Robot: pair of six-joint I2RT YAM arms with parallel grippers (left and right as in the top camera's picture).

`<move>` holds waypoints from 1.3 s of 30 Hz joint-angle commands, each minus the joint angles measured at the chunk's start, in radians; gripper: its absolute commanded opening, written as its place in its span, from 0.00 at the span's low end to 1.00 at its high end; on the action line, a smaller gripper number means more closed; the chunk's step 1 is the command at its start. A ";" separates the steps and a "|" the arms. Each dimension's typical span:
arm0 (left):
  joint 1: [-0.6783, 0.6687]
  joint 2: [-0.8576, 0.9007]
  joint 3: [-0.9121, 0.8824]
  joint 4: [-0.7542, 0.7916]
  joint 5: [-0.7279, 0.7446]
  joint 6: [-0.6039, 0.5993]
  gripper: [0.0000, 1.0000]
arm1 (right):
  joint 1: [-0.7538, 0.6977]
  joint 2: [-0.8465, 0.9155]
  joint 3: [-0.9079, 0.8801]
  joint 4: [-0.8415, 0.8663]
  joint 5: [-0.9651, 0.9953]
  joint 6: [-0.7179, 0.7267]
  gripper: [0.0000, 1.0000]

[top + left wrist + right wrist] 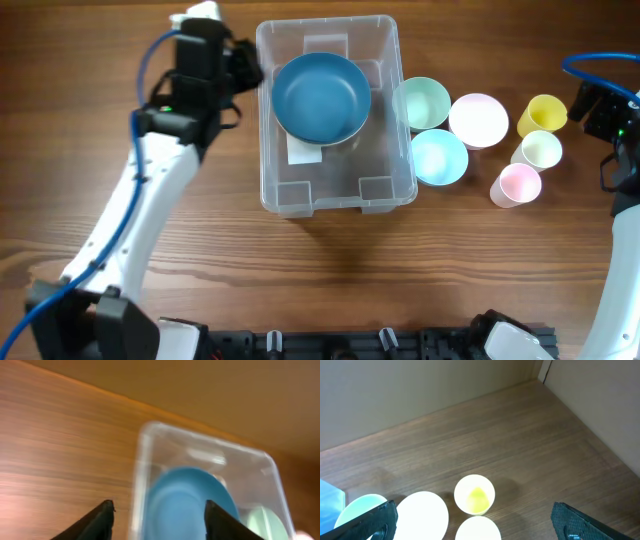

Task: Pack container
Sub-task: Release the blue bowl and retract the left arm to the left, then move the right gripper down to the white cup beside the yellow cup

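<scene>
The clear plastic container (385, 188) stands at the table's middle, with a blue bowl (321, 95) lying in its far half over a white label. My left gripper (250, 72) hovers at the container's far-left corner. In the left wrist view its fingers (106, 512) stand apart with nothing between them, and below them are the container's rim (150, 430) and the blue bowl (187, 500). My right gripper (592, 105) is at the far right, wide open (472, 510) above the cups and holding nothing.
Right of the container are a mint bowl (421, 102), a light blue bowl (439, 157) and a white bowl (478, 120). Further right stand a yellow cup (543, 115), a cream cup (538, 151) and a pink cup (516, 185).
</scene>
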 commanded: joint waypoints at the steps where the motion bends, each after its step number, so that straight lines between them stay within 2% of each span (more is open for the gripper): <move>1: 0.143 -0.007 0.014 -0.081 -0.036 -0.003 0.69 | 0.002 0.008 0.018 0.003 -0.009 -0.013 1.00; 6: 0.305 0.024 0.013 -0.190 -0.035 -0.004 0.97 | 0.002 0.008 0.018 0.003 -0.009 -0.013 1.00; 7: 0.332 0.032 0.014 -0.199 -0.035 -0.004 1.00 | 0.002 0.008 0.018 0.003 -0.009 -0.012 1.00; 15: 0.445 0.058 0.013 -0.227 -0.035 -0.003 1.00 | 0.002 0.008 0.018 0.003 -0.009 -0.013 1.00; 37: 0.449 0.058 0.013 -0.229 -0.035 -0.003 1.00 | 0.002 0.008 0.018 0.071 -0.009 -0.008 1.00; 39: 0.449 0.058 0.013 -0.229 -0.035 -0.003 1.00 | 0.002 0.008 0.018 0.065 -0.009 0.027 1.00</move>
